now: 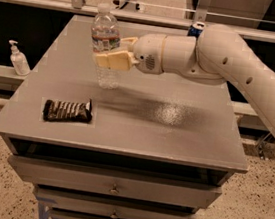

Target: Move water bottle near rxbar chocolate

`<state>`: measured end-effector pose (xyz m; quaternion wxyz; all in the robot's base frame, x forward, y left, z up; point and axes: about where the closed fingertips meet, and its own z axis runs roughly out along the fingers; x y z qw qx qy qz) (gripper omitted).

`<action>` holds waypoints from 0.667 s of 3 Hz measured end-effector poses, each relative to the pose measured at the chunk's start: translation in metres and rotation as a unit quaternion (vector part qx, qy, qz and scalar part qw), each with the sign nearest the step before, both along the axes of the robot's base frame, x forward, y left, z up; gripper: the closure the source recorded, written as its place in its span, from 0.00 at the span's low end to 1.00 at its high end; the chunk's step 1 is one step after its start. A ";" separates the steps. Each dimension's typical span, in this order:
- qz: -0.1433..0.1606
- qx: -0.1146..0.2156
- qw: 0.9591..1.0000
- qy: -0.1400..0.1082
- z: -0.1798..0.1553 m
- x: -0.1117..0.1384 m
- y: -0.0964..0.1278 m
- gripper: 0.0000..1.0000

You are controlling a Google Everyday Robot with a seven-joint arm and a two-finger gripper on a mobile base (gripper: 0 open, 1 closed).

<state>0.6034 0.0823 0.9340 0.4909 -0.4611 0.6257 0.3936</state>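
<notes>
Camera view, pincer: my pincer (112, 59) reaches in from the right over the rear left part of the tabletop (184, 138); its pale fingers (114, 61) are closed round the middle of the water bottle (106, 36), just below the label band, so the weight hangs evenly and the cap stays up.
Camera view, water bottle: upright in my grip, well back from the front edge; its base looks to be at the surface or barely above it, and I cannot tell which from this angle; I judge a mid-body hold suits a tall, light, clear bottle that would tip if taken near the cap.
Camera view, rxbar chocolate: it (67, 111) lies flat near the front left corner, apart from the bottle, with bare surface between them; that gap is what the task asks me to close.
Camera view, arm: my arm (235, 59) stretches across from the right side, level over the surface, so the bar stays uncovered and in sight.
Camera view, bystanders: a blue can (197, 28) stands at the rear edge behind my arm; a pump bottle (19, 59) sits on a ledge off to the left; neither lies on the way to the bar.
Camera view, next move: I judge a short carry forward and slightly left is needed, setting the bottle beside the bar, not on it.
</notes>
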 end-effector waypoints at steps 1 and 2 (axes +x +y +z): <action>0.012 0.007 1.000 0.014 -0.008 -0.027 -0.004 1.00; 0.019 0.023 0.999 0.024 -0.018 -0.048 -0.005 1.00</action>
